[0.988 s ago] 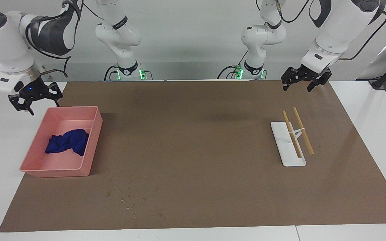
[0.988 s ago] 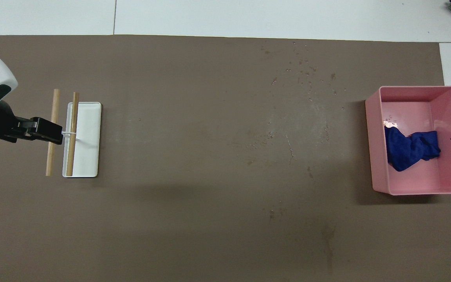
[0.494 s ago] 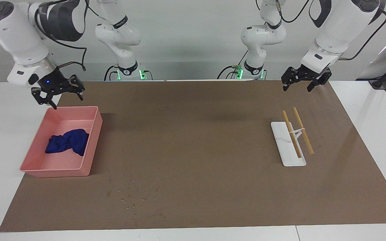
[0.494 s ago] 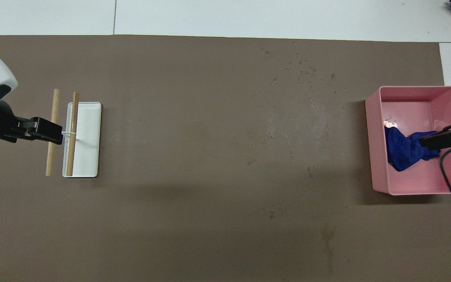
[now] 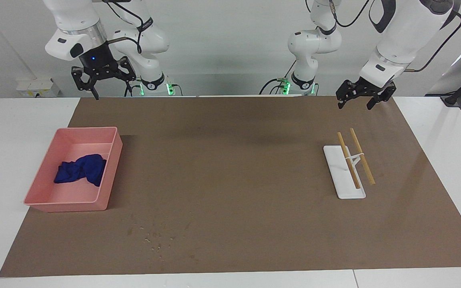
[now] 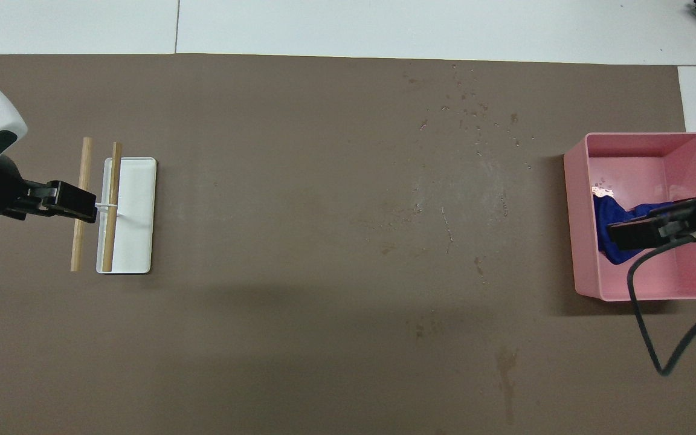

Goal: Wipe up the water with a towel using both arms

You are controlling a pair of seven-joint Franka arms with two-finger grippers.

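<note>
The navy towel (image 5: 80, 170) lies crumpled in the pink tray (image 5: 66, 207), toward the right arm's end of the table. My right gripper (image 5: 110, 86) hangs open high above that tray, holding nothing. In the overhead view the right gripper (image 6: 626, 234) covers part of the towel (image 6: 605, 211) in the pink tray (image 6: 644, 140). The water (image 5: 156, 242) is a scatter of small droplets on the brown mat, farther from the robots than the tray, and shows as specks of water (image 6: 475, 112) from above. My left gripper (image 5: 354, 105) waits open in the air over the wooden sticks; from above the left gripper (image 6: 73, 202) overlaps them.
A white tray (image 5: 344, 176) with two wooden sticks on a small stand sits toward the left arm's end of the mat; the same white tray (image 6: 136, 211) shows from above. The brown mat (image 5: 230, 160) covers most of the white table.
My right gripper has risen and swung from beside the pink tray's outer edge to high over the tray. The left arm, towel and droplets have not moved.
</note>
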